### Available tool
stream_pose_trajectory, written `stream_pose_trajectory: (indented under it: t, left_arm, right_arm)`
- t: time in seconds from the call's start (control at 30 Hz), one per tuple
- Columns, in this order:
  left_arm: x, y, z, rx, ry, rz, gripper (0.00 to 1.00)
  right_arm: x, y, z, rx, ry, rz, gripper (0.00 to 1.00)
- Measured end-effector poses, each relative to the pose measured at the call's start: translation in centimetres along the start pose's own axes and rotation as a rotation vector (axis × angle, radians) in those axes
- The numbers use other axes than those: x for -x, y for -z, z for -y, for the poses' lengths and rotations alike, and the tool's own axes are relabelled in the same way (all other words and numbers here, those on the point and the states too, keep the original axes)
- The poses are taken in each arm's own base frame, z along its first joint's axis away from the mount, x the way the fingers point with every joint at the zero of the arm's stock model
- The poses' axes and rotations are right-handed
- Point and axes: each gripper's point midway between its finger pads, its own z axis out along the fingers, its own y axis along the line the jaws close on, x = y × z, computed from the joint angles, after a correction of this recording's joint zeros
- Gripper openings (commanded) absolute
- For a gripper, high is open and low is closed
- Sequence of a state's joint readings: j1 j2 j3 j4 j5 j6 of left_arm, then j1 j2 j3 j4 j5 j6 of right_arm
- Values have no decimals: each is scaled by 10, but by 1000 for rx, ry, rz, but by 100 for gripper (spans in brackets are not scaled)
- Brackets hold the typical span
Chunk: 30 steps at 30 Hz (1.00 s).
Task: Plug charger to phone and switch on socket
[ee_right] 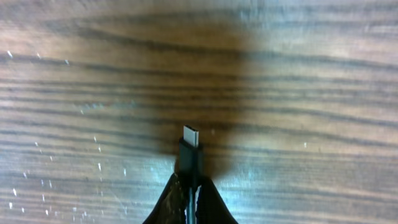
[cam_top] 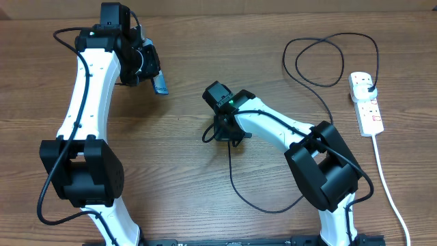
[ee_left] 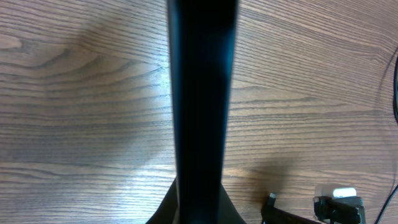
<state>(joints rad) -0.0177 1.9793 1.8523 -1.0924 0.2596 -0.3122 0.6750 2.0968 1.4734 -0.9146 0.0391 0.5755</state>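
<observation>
Gripping Phone and Charger Tip, One in Each Tool

The left tool (cam_top: 151,74) was clamped on the phone (cam_top: 160,86), its fingers drawn together against the slim body. From overhead, a pale blue end of the phone stuck out of the tool at a tilt, toward the middle of the surface (cam_top: 184,198). In the left wrist view the phone stood as a dark upright slab down the centre of the frame. No writing could be made out on it.

The right tool (ee_right: 191,190) was pinched tight on the charger (ee_right: 191,158) just behind its tip (ee_right: 190,134). The silver connector end pointed away from the fingers, over the wood grain. Overhead, this tool sat near the middle of the surface, apart from the phone and to its right. The thin black cable ran from the tool toward the near edge and swept round in a wide arc by the right arm's base. Farther off it formed a loop at the far right of the surface. Its white plug (cam_top: 369,86) sat in the socket (cam_top: 373,117), at the strip's far end.

The socket lay lengthwise near the right edge, with its thick white cord (cam_top: 389,191) trailing toward the near edge. The red markings on its face were too small to read, and the switch positions could not be told.
</observation>
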Motion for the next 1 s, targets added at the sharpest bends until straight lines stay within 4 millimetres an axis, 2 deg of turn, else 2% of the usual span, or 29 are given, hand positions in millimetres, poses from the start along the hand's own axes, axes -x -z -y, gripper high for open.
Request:
stream_pose_trajectory:
  t: [0.07,0.13,0.23,0.27,0.3,0.4,0.47,0.57,0.6,0.73,0.87,1.0]
  left_arm:
    - [1,0,4,-24,-3,2,4]
    - [6,1,17,-92,-21,17,4]
    - [12,6,45,-250,-80,34,4]
    - [17,11,63,-350,-117,52,4]
    - [19,14,71,-394,-136,63,4]
    - [25,33,105,-600,-216,95,4]
    - [24,58,134,-801,-309,113,4]
    - [15,82,153,-977,-367,86,4]
    - [11,87,156,-1013,-371,69,4]
    - [5,96,160,-1077,-383,40,4]
    - [-2,107,164,-1146,-402,13,4]
    - [-4,111,166,-1173,-411,3,4]
  right_arm:
    - [-1,2,1,13,-7,-31,4]
    - [-4,4,1,38,0,-66,4]
    - [-1,11,-3,117,18,-101,4]
    - [0,16,-6,159,28,-112,4]
    - [1,22,-8,194,37,-116,4]
    - [6,53,-16,329,88,-98,4]
    - [11,96,-24,472,148,-48,4]
    - [13,157,-30,621,215,54,4]
    - [13,171,-32,647,231,82,4]
    - [7,203,-34,698,269,141,4]
    - [5,224,-37,744,298,187,4]
    - [0,230,-38,767,306,179,4]
